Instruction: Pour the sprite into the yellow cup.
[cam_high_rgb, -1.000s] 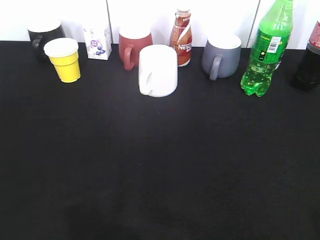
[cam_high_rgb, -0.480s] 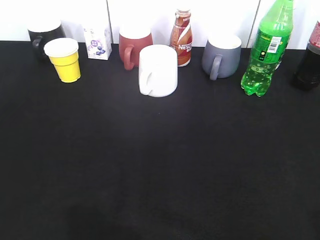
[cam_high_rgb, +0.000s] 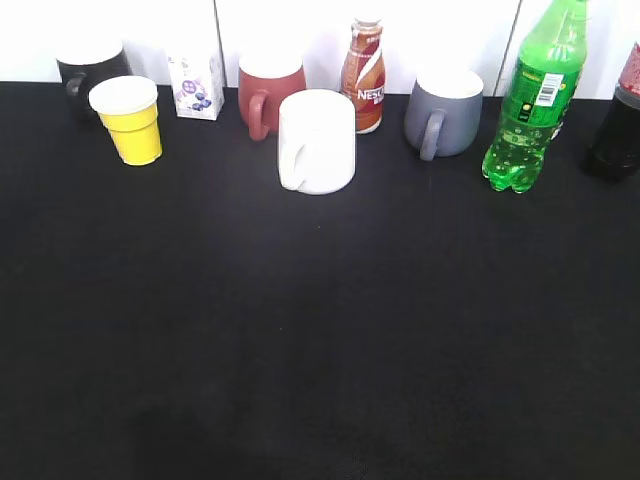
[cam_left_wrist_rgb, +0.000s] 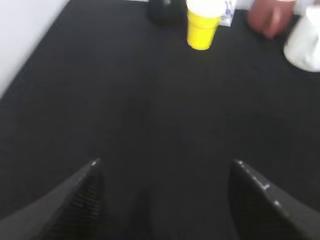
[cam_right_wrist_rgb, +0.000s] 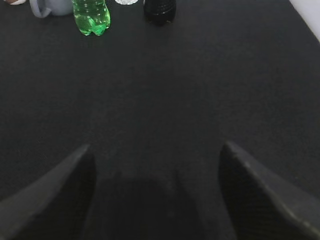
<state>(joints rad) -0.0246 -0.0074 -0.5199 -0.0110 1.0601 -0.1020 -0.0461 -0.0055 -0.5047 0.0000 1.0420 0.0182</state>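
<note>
Sprite (cam_right_wrist_rgb: 91, 16) far beyond right tool (cam_right_wrist_rgb: 155, 190)

White mug (cam_high_rgb: 316, 141) set foremost on black table (cam_high_rgb: 320, 330); red mug (cam_high_rgb: 268, 92), Nestle bottle (cam_high_rgb: 362, 75), grey mug (cam_high_rgb: 442, 112) lined behind.

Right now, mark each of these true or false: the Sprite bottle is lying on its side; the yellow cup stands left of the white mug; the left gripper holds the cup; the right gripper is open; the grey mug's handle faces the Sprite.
1. The sprite bottle lies on its side. False: it stands upright.
2. The yellow cup stands left of the white mug. True.
3. The left gripper holds the cup. False: it is open and empty, far short of it.
4. The right gripper is open. True.
5. The grey mug has its handle toward the sprite. False: it points away, to the left.
</note>
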